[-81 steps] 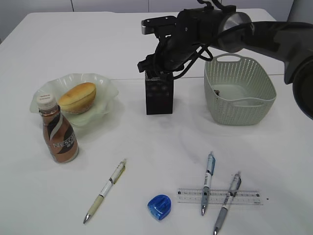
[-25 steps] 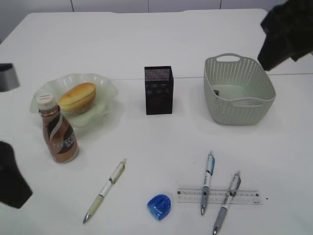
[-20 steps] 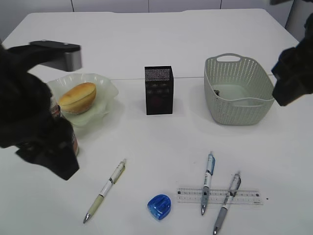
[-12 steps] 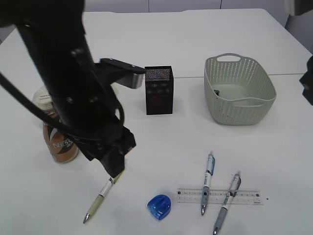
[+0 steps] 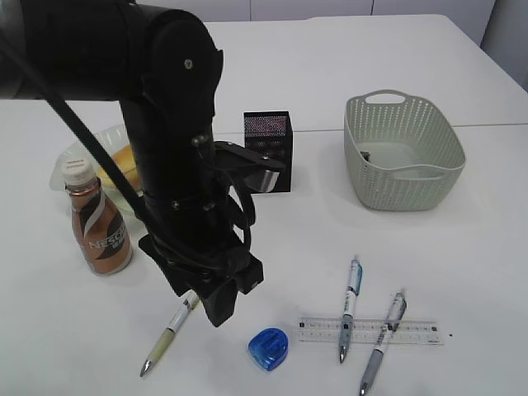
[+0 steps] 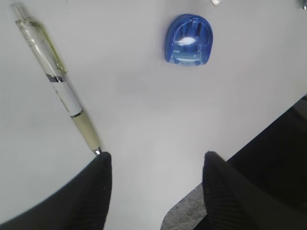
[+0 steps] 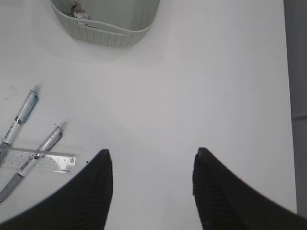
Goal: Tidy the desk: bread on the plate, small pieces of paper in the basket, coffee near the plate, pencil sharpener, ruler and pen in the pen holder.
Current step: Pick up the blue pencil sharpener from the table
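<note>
The left pincer [image 6: 153, 165], spread and empty, hovers over the desk [image 5: 272, 239] between the white pen [image 6: 57, 84] and the blue pencil sharpener [image 6: 188, 40]. Since the pen's tip lies just beside one finger [image 6: 98, 177], a descent off centre could nudge it, rolling it away from the sharpener.

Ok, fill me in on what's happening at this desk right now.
A two-armed robot is tidying it. The left gripper hangs open and empty over the white pen, with the blue pencil sharpener lying close by. The right gripper is open and empty over bare desk. The bread is on the plate, the coffee stands beside it, and a paper scrap lies in the basket. Two pens lie across the ruler, none of them in the pen holder yet.
</note>
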Motion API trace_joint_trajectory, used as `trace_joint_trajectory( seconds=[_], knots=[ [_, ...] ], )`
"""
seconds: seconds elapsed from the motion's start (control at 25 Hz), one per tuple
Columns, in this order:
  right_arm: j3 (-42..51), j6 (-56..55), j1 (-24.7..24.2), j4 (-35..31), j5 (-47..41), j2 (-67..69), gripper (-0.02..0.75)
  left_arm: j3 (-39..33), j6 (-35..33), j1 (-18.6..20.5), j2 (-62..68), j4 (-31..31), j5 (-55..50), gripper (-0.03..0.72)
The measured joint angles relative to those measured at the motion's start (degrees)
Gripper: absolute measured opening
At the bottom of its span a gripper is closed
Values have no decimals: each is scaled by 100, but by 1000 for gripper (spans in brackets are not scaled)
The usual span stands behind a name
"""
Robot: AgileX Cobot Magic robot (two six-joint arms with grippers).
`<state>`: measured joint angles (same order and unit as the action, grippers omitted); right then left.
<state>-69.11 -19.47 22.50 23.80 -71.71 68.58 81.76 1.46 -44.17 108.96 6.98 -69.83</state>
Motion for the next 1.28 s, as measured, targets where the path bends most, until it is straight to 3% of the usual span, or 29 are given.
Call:
trace_joint_trajectory(
  seconds=[0.2,0.48,0.56,0.8,0.92,1.0,1.28],
  knots=[
    [0,719,0,-244,204,-23,428,0,0,0,0,0,0,434],
    [0,2053,0,-1781,474,-632,428,0,0,0,0,-4,0,434],
    [0,2063,0,-1718,544,-855,428,0,0,0,0,-4,0,434],
    [0,1369,-335,-519,584,-1427,428,0,0,0,0,15,0,434],
    [67,1535,-347,-493,584,-1670,428,0,0,0,0,15,0,434],
    [264,1947,-347,-959,539,-1863,428,0,0,0,0,28,0,433],
    [1212,3263,-359,-3692,156,-2447,428,0,0,-45,0,92,0,434]
  ],
)
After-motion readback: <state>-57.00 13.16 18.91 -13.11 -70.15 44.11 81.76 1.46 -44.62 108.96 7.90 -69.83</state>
